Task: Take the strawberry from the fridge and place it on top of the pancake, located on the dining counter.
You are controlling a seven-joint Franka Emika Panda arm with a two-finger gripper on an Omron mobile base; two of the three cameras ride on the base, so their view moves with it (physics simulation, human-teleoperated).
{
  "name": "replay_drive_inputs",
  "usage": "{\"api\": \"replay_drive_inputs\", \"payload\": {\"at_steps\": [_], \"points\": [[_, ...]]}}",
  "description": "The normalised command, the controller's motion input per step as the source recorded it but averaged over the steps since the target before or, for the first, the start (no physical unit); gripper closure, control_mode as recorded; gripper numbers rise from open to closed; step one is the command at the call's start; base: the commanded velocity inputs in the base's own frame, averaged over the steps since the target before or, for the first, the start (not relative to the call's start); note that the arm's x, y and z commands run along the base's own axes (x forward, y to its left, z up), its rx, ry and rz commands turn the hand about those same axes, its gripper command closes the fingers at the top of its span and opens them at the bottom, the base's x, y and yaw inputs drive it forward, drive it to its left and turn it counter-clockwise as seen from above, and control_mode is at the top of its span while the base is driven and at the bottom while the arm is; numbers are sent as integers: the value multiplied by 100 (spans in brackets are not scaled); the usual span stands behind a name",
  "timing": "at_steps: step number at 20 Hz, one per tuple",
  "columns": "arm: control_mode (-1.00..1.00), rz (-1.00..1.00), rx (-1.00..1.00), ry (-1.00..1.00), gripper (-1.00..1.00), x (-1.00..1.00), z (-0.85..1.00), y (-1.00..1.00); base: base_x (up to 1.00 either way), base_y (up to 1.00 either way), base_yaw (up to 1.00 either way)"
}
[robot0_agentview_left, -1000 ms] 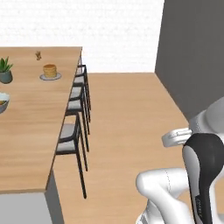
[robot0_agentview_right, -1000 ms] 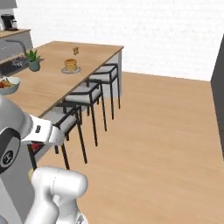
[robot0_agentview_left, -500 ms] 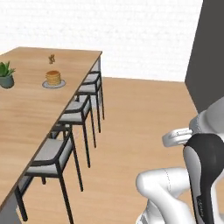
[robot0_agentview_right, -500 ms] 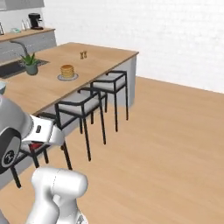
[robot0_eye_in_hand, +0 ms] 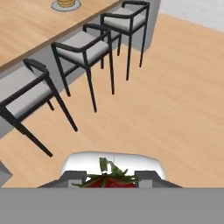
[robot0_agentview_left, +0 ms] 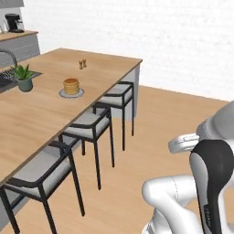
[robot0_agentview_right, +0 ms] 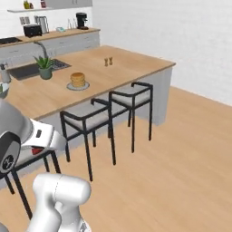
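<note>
arm (robot0_agentview_left: 211, 183): folded low | tool (robot0_eye_in_hand: 109, 178): closed on strawberry (robot0_eye_in_hand: 108, 180)

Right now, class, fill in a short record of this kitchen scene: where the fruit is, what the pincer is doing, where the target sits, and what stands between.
strawberry: red with green top, clamped in the pincer
pincer: shut on the strawberry, held over the wooden floor
pancake: golden stack on a grey plate, nothing on top yet
dining counter: long light-wood top carrying the plate
potted plant: on the counter beside the sink
stools: three, dark-framed, lined along the counter edge
task stage: fruit carried, not yet placed
</note>
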Motion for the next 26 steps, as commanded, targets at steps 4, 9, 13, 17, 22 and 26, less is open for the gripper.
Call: {"api": "replay_drive_inputs", "payload": {"at_steps": [4,9,13,17,22,26], "points": [[100,0,0,0,100,0,0,0,62,-100,57],[100,0,0,0,100,0,0,0,39,-100,60],[100,0,0,0,100,0,0,0,49,-99,62],[100,0,0,0,100,0,0,0,55,-97,65],[100,0,0,0,100,0,0,0,50,-100,59],[100,0,0,0,100,0,0,0,75,-65,47]]}}
